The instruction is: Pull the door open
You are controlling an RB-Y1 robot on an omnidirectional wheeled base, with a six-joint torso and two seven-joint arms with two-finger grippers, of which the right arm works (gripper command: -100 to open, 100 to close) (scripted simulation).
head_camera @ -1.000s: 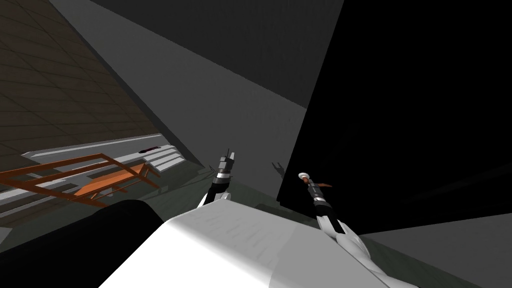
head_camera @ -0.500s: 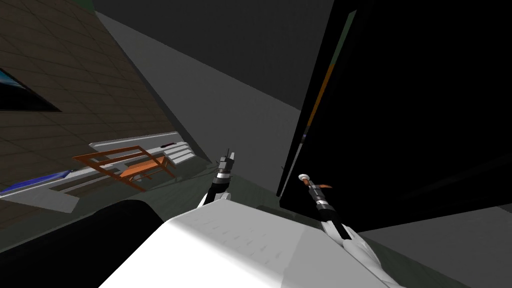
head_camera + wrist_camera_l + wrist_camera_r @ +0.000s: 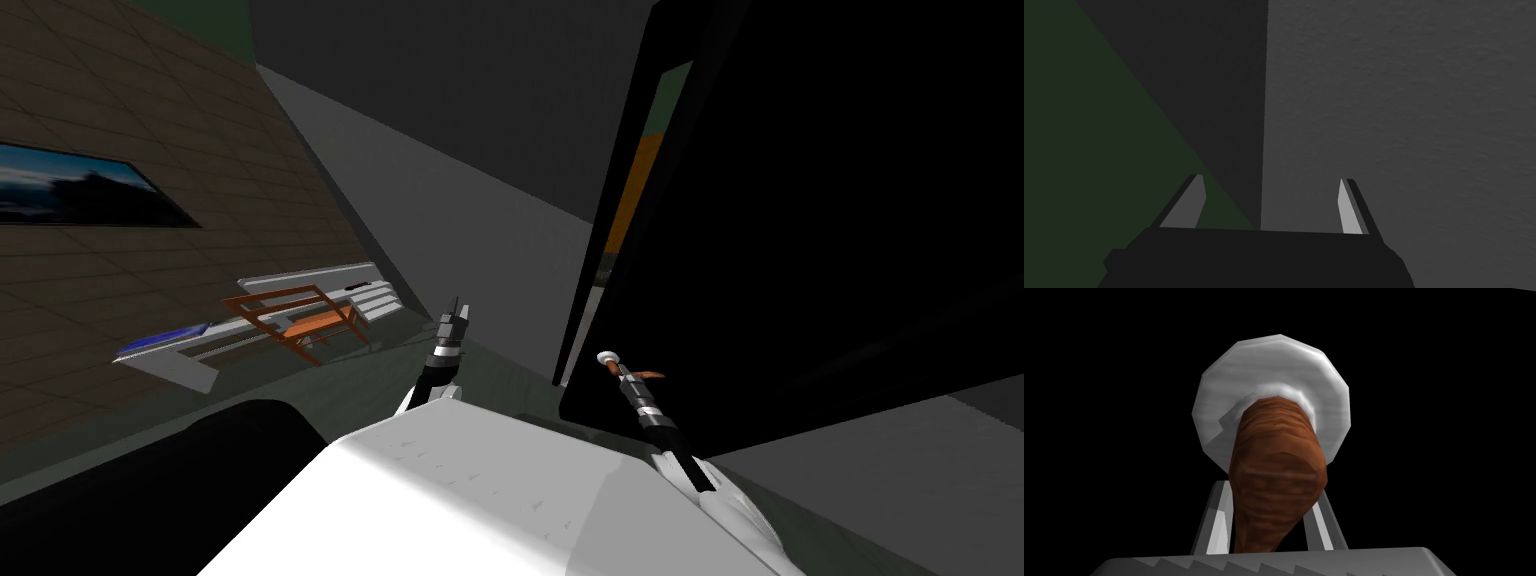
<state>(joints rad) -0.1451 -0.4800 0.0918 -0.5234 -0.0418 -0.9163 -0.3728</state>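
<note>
The right gripper is clamped on the brown, wood-grained lever handle, with one light grey finger pressed to each side of it (the lever runs straight out between them from its round white backing plate). In the head view the handle sits at about four o'clock from the middle. It is mounted near the free edge of the tall flat black door, which spans from twelve to four o'clock. The door stands ajar: a narrow gap along its edge at one o'clock shows bands of green and orange. The left gripper is raised just below the middle, at seven o'clock, apart from the door's edge, and its two fingers are spread wide. At nine o'clock an orange-brown wooden chair stands by a long white stepped unit. Both are below a dark brick-patterned wall that carries a framed dark picture.
</note>
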